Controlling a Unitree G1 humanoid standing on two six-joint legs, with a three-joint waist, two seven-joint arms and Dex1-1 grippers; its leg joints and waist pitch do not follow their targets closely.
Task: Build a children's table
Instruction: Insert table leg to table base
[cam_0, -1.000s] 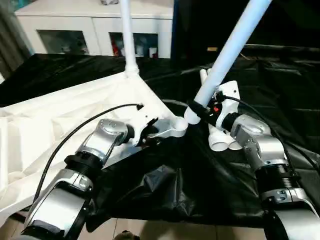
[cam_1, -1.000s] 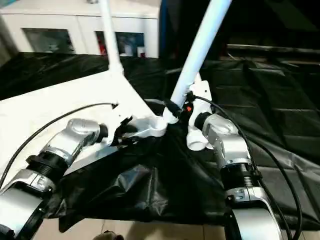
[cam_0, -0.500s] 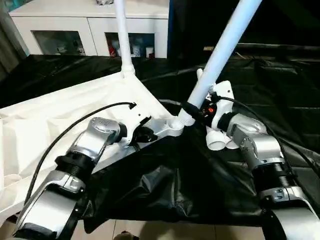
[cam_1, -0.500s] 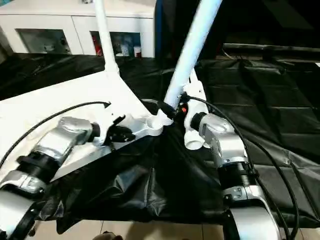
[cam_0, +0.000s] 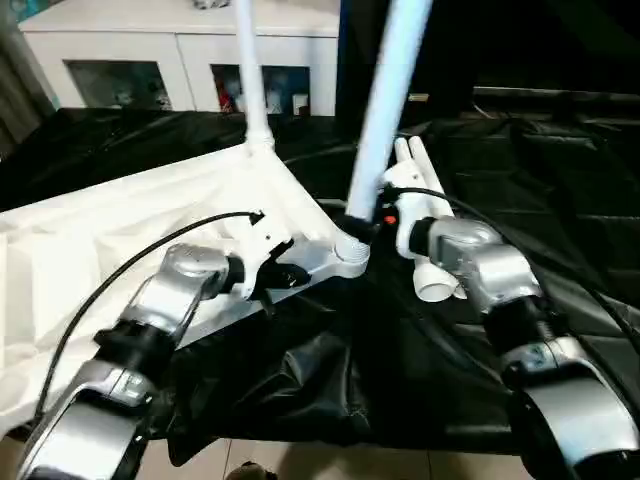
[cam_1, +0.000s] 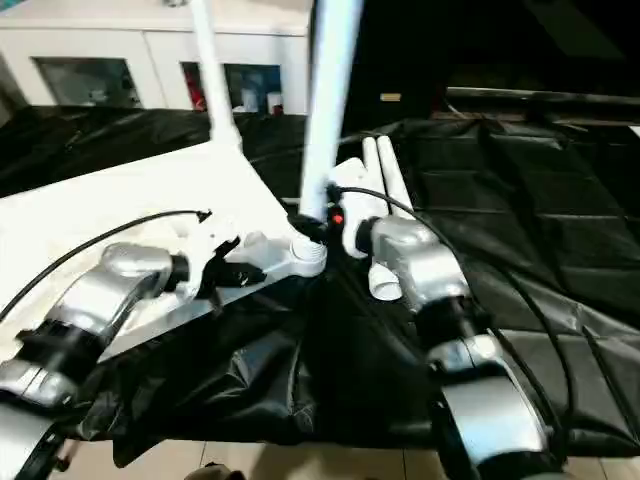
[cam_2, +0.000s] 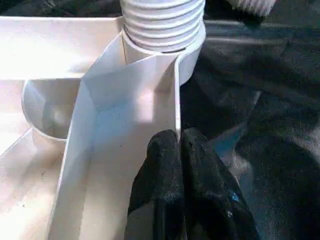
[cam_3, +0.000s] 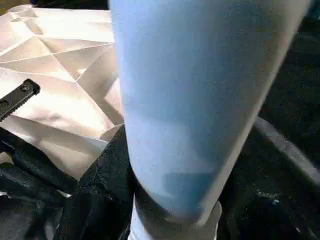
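Note:
The children's table lies upside down as a white ribbed top (cam_0: 120, 230) on a black sheet. One white leg (cam_0: 250, 80) stands in the far corner socket. A second leg (cam_0: 385, 90) stands nearly upright, its threaded end (cam_2: 162, 22) at the near corner socket (cam_0: 348, 252). My right gripper (cam_0: 362, 218) is shut around this leg just above the socket. My left gripper (cam_0: 278, 276) is shut on the top's rim close to that corner, and its black fingers (cam_2: 162, 150) pinch the thin rim wall. Two loose legs (cam_0: 425, 200) lie on the sheet behind my right wrist.
A white glass-door cabinet (cam_0: 180, 60) stands at the back. The crumpled black sheet (cam_0: 560, 180) covers the surface to the right and hangs over the front edge, with pale floor (cam_0: 300, 460) below it.
The leg in my right gripper has swung from leaning right to almost upright over the corner socket. My left gripper has closed onto the top's rim.

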